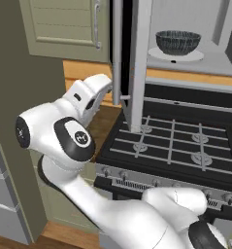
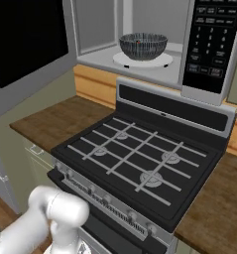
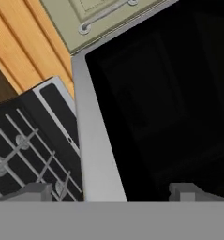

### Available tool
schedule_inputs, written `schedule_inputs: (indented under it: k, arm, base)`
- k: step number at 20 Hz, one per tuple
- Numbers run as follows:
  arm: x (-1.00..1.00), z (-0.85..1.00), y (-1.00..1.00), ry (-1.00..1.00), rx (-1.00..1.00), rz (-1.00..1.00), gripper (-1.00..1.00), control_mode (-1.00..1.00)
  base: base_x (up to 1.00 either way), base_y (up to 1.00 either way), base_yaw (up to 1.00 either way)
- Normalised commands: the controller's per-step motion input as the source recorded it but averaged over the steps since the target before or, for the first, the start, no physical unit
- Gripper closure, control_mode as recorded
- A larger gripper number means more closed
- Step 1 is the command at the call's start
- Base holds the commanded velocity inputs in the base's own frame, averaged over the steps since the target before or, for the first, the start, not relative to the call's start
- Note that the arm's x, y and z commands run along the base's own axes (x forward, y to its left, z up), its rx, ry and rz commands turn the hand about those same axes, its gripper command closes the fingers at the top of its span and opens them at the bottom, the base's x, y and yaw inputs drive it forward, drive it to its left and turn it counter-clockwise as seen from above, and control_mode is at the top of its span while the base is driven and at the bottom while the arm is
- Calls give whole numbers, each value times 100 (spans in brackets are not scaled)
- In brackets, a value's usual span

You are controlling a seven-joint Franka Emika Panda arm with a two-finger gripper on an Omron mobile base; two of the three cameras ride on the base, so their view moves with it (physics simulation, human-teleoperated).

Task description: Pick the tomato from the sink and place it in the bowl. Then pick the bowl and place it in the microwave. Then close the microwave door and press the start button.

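Kitchen stove [image 2: 140,158] sits below the open microwave [image 2: 204,44]; the bowl [image 2: 143,46] already rests inside, beyond the gripper [image 3: 113,190]. Its fingers stand wide apart, empty, against the microwave door [image 3: 169,103] — closing it and pressing start remain.

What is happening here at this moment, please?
The bowl already sits on the white turntable plate inside the microwave, above the black gas stove. A speck of red shows inside the bowl. The microwave door stands open. The arm reaches toward it, and the gripper, holding nothing, faces the door's black glass. Closing the door and pressing start remain.
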Motion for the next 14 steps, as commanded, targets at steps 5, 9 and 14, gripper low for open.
schedule_inputs:
  k: [5, 9, 14]
  arm:
    - [-14, 15, -100, 0, 15, 0, -100, -100]
    - [-4, 13, -100, 0, 15, 0, -100, -100]
    - [0, 8, -100, 1, 17, 0, -100, -100]
  base:
    - [0, 0, 0]
    - [0, 0, 0]
    - [0, 0, 0]
